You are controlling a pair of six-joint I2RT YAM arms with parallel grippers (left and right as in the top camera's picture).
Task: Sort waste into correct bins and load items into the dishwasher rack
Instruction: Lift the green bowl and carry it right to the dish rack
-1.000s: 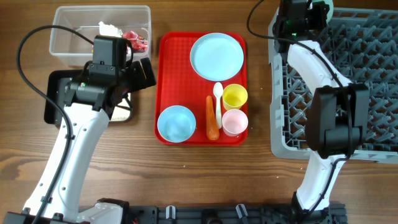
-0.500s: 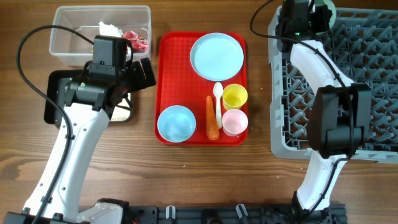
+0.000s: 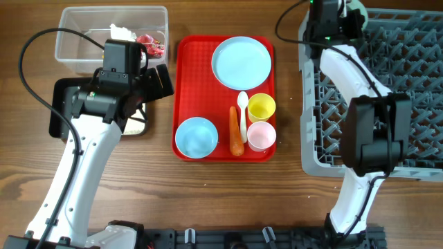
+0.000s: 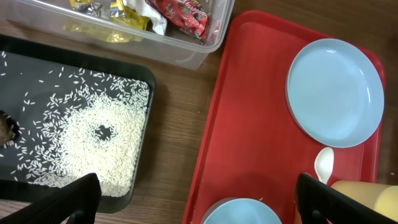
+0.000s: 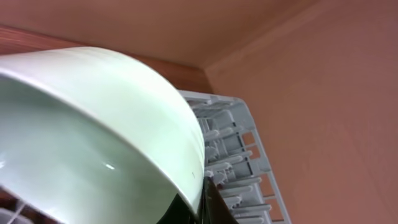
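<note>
My right tool (image 5: 196,204) grips a pale bowl (image 5: 93,143) by its rim over the grey rack (image 3: 415,83), at its far corner. My left tool (image 4: 199,198) hangs spread wide above the black tray (image 4: 18,46) of rice (image 4: 93,146).

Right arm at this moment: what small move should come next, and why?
Probably lower the pale round bowl between the pegs of the grey plastic dishwasher rack. The right gripper holds it by the rim at the rack's far corner, tilted, apparently not seated.
</note>
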